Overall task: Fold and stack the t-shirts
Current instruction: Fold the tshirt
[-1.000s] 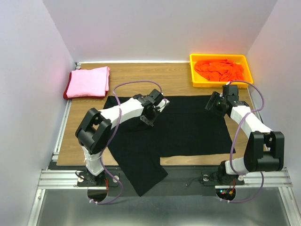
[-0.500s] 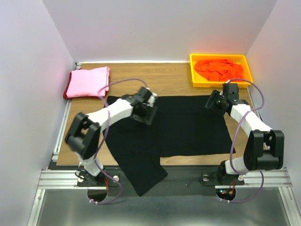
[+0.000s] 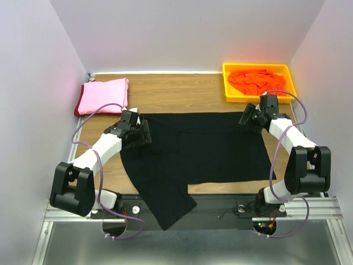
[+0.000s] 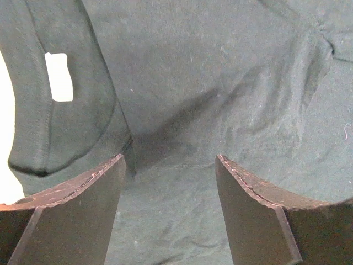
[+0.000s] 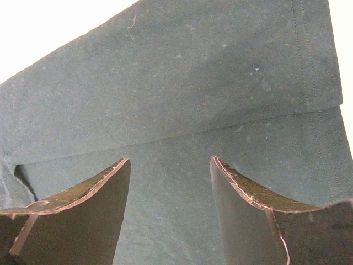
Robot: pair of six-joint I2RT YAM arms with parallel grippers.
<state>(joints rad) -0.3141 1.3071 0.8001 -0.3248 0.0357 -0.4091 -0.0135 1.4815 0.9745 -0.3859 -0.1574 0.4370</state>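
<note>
The black t-shirt (image 3: 220, 149) is lying spread flat on the table (image 3: 182, 94), to the near left of the yellow tray (image 3: 227, 83). Its long axis is running left to right across the table. Its right end is stopping just short of the near side of the tray, and the left wrist view is showing the neckline with a white label (image 4: 58, 84), so the neck is pointing away from the tray. The corner of the shirt farthest from the tray is drooping over the near table edge, down between the two arm bases. A fold line is crossing the cloth partway along, at the end away from the tray.

The left gripper (image 3: 139, 134) is hovering over the neck end of the black shirt, well apart from the tray. Its jaws are standing wide open, with only flat cloth showing between them in its own wrist view (image 4: 169, 163).

The right gripper (image 3: 246, 118) is hanging over the far right corner of the shirt, just on the near side of the tray. Its jaws are also standing apart (image 5: 168, 163), with nothing pinched; a stitched hem is running across the cloth beyond them.

Bright orange t-shirts (image 3: 256, 81) are lying crumpled inside the tray. At the opposite far corner from the tray, a folded pink t-shirt (image 3: 103, 95) is resting on a dark red one (image 3: 79, 106).
</note>
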